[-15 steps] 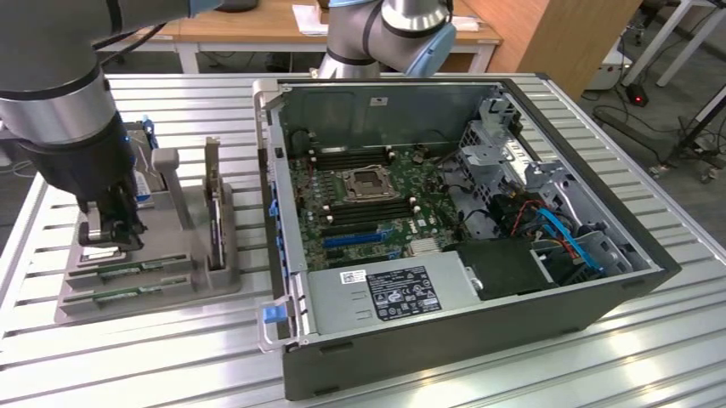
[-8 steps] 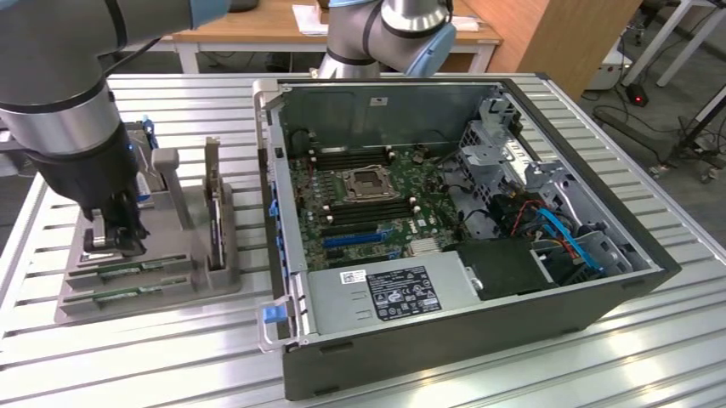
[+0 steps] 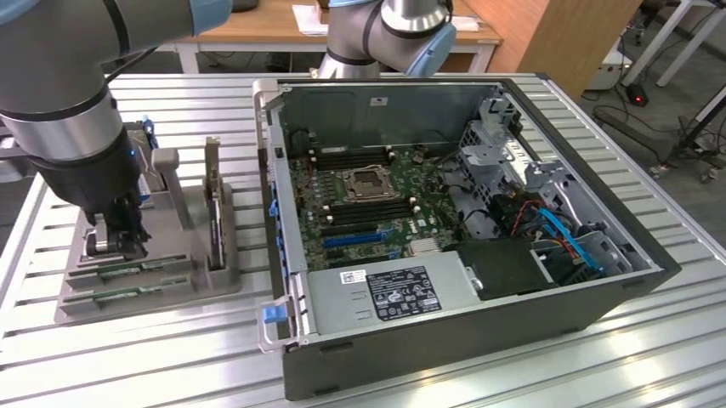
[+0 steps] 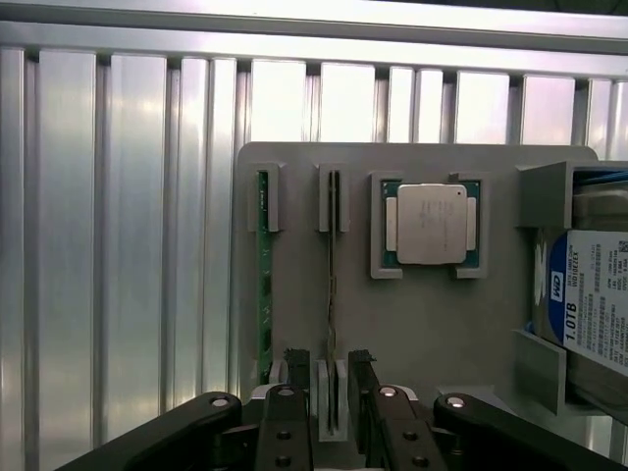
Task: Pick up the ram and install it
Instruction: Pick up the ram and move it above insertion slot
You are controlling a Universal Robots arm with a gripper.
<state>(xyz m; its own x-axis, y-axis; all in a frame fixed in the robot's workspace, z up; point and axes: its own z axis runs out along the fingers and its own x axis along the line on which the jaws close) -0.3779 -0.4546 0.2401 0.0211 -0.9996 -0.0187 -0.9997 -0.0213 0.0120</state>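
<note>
ram [image 4: 332, 280] between spare stick [image 4: 263, 294] and processor [image 4: 430, 224]

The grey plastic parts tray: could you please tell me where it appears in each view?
Exterior view: the grey plastic parts tray sits at the exterior view's left, beside the open black computer case, under the hand.
Wrist view: the tray lies below the hand, holding a square silver processor.
Shared landmark: the thin green ram sticks in the tray's slots.

A ram [image 4: 263, 294] stands in the tray [image 4: 432, 324], exterior view's left of case [image 3: 477, 331].
</note>
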